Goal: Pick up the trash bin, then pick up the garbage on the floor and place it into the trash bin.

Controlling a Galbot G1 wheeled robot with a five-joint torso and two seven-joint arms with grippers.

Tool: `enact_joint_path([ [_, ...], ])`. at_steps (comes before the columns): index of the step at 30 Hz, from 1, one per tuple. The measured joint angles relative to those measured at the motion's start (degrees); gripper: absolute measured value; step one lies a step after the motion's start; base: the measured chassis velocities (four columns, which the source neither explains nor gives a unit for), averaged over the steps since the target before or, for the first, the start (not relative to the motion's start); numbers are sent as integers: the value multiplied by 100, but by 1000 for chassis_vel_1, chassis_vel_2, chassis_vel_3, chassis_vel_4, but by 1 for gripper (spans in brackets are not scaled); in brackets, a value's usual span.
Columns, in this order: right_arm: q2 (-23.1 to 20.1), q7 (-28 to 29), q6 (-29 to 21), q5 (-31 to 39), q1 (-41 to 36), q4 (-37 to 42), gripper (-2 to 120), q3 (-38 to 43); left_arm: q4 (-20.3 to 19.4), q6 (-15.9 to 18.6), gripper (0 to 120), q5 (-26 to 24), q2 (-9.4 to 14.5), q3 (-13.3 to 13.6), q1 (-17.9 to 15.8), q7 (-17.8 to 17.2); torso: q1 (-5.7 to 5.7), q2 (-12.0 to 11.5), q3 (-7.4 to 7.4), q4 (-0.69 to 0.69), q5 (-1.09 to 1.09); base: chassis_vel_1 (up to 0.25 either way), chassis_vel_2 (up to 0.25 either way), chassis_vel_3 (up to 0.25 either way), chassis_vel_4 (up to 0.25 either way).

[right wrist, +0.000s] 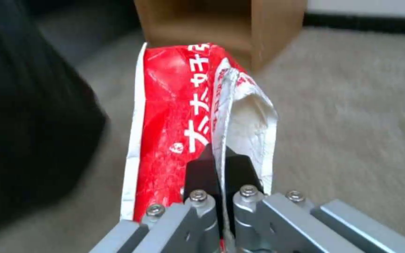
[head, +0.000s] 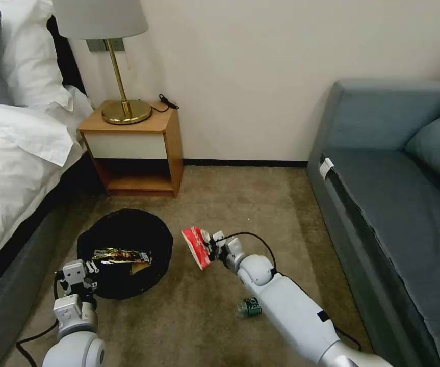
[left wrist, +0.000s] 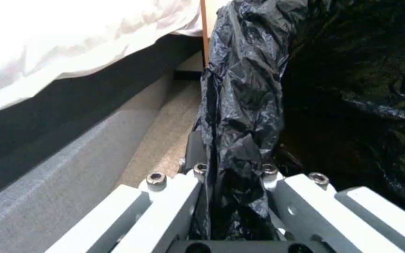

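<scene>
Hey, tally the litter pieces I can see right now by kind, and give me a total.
Gold-brown snack wrapper, in the trash bin: 1
Red-and-white wrapper, held by the right claw: 1
Clear bottle with green label, on the carpet: 1
Total: 3

On the beige carpeted floor, a clear bottle lies at five o'clock of the nightstand.

Trash bin mouth open from above, gold wrapper lying inside. Bed frame crowds the bin's left side, narrow carpet strip between. Nightstand behind bin. Right of bin open carpet, bottle there, probably partly under arm.
</scene>
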Motion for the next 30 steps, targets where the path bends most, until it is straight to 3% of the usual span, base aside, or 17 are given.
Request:
enact_joint_path([
  [14,331,58,1211,1480,126,612,0,-55,24,28,1,79,-47,55,-33,-9,0,0,0,1,0,0,0,0,0],
  [23,256,-37,1045,1730,13,1485,0,-288,46,-4,1,79,-63,48,-10,-15,0,0,0,0,-1,0,0,0,0],
  [30,105,-197,945,1373,-418,1749,0,-686,28,-33,1,75,-73,44,27,-18,0,0,0,0,0,0,0,0,0],
])
